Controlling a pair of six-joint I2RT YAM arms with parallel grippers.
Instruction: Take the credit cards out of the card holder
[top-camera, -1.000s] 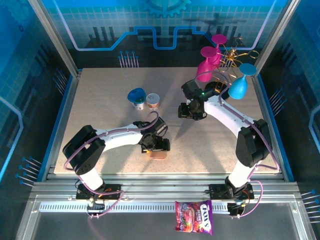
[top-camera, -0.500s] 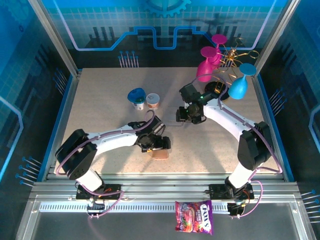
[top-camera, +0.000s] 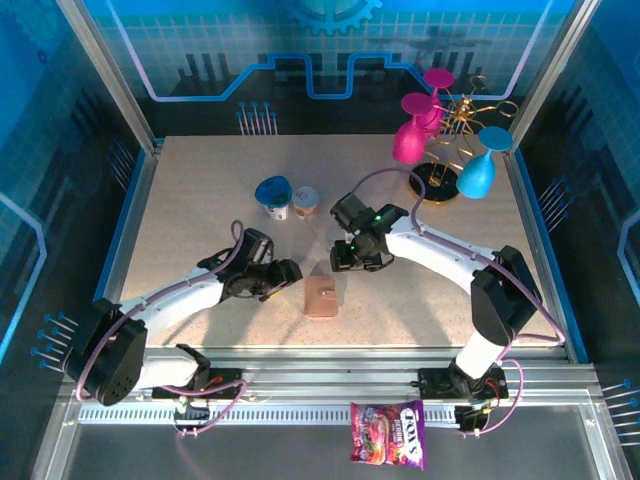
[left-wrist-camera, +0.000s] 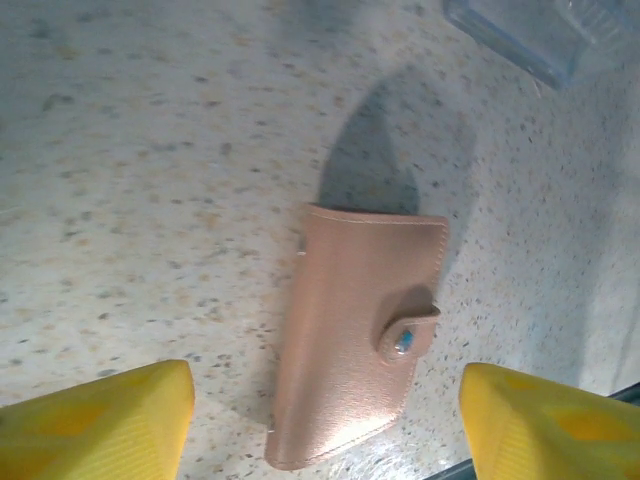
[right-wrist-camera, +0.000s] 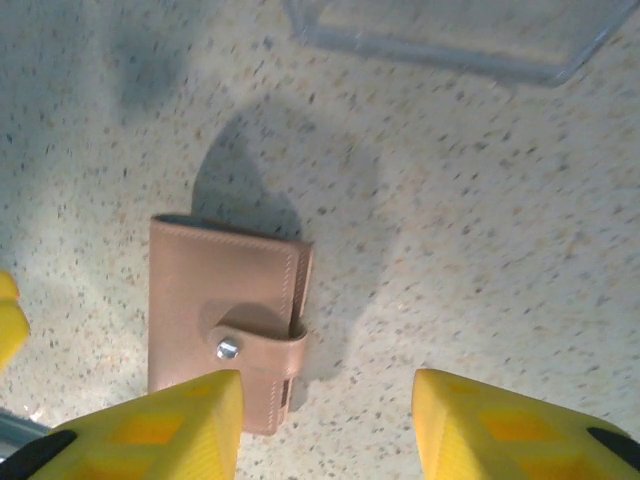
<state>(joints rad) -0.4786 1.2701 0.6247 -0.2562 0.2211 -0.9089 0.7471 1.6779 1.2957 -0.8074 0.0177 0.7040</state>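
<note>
The card holder (top-camera: 321, 298) is a small tan leather wallet lying flat on the table, folded shut with its snap strap fastened. The credit cards are hidden. My left gripper (top-camera: 290, 272) hovers just left of the holder, jaws open and holding nothing. In the left wrist view the holder (left-wrist-camera: 360, 350) lies on the table below and between the yellow fingers (left-wrist-camera: 100, 425) of that gripper (left-wrist-camera: 325, 430). My right gripper (top-camera: 347, 262) hangs open just behind the holder. In the right wrist view the holder (right-wrist-camera: 220, 300) sits by the left finger (right-wrist-camera: 150, 430) of that gripper (right-wrist-camera: 325, 430).
Two small cups, one blue-lidded (top-camera: 272, 192) and one pale (top-camera: 305, 201), stand behind the left gripper. A wire rack with pink and blue glasses (top-camera: 440, 140) fills the back right corner. A clear plastic piece (right-wrist-camera: 450, 30) lies beyond the holder. A candy bag (top-camera: 388, 434) lies off the table in front.
My left gripper pulled back to the left off the card holder, leaving it flat on the table, and its jaws narrowed. My right gripper came forward and left toward the holder.
</note>
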